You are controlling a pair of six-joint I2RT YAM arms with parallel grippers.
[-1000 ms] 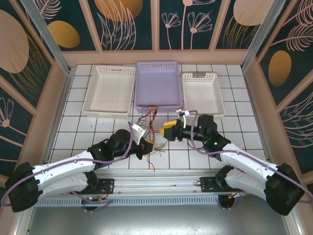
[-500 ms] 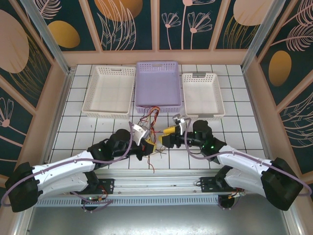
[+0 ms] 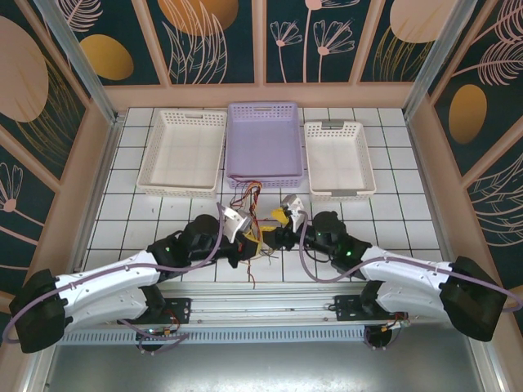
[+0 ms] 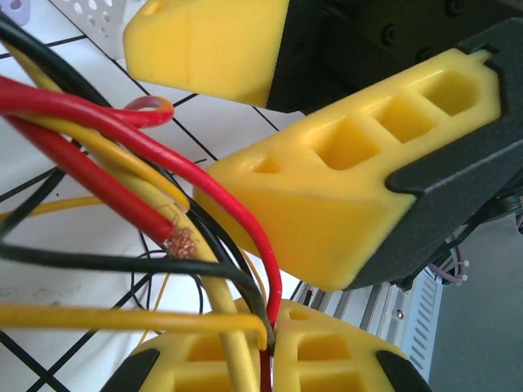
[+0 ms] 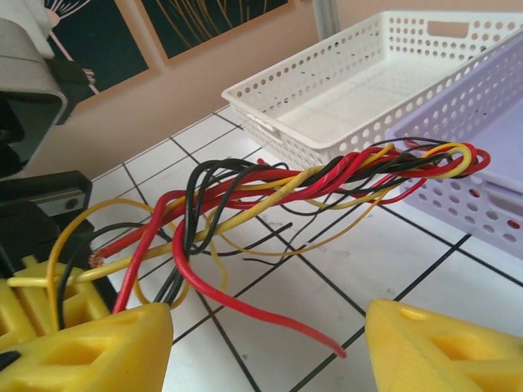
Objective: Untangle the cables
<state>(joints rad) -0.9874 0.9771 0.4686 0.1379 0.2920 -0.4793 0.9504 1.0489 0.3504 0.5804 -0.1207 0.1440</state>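
My left hand [image 4: 274, 347] clenches the cables [image 5: 327, 175]; my right hand [image 5: 270, 322] gapes beside them. Pulling hard could cinch their twist tighter.

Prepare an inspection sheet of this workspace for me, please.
Surface: white tiled table, nothing amiss.
Job's things: thin red, yellow and black wires, twisted together, held at one end by the left tool, reaching towards the lilac plastic basket.
Clutter: nothing seen.
Tools: left tool shut on the wires; right tool open beside them.
Cables: thick lilac arm cables along both arms.
Surroundings: two white perforated baskets flank the lilac one; dark floral wall panels.
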